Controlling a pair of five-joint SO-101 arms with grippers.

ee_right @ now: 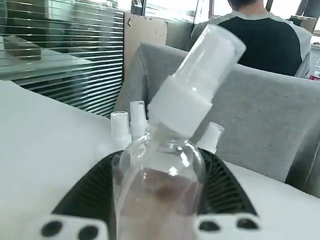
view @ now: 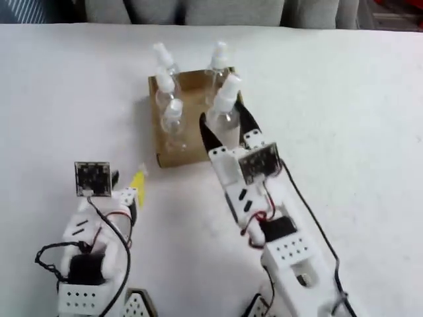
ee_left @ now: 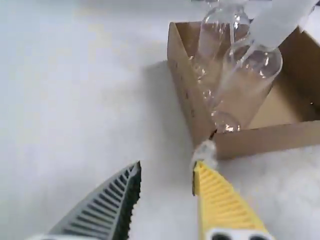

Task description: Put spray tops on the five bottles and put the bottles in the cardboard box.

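The bottle point(view: 223, 117) point(ee_right: 160, 195), its spray top point(ee_right: 192, 95) on, sits clamped between the black fingers of the right hand point(view: 228, 127) point(ee_right: 160, 157) over the near right part of the cardboard box point(view: 178, 155) point(ee_left: 185, 95), tilted, and whether its base touches the box floor I cannot tell. Four other capped bottles point(view: 173, 119) stand in the box beside and beyond it. The left hand point(view: 135, 179) point(ee_left: 167, 170) rests low over the white tabletop point(view: 344, 99) just short of the box's near left corner, its fingers apart and holding nothing.
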